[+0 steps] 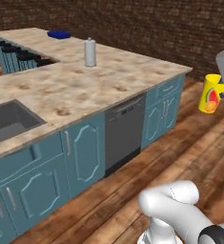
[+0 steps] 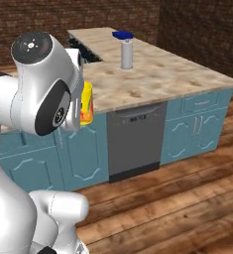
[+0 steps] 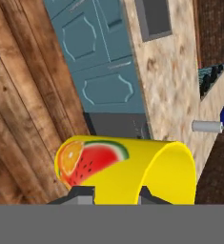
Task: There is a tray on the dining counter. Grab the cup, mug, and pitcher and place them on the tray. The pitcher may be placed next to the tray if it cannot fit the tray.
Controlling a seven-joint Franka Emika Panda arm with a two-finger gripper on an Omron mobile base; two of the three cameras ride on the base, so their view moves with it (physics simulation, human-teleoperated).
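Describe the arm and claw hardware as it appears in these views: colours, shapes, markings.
Arm: glossy white rounded shells, bulbous links, dark grey-black bands at the joints. One joint has a dark round end cap with small light dots. White curved elbow with a dark ring below it. Claw: two small dark grey finger tips. No cables or logos visible.

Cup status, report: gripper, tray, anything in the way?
Gripper shut on cup, carried in the air off the counter's end. Tray on far dining counter, nothing on it. Grey canister stands on the counter between.
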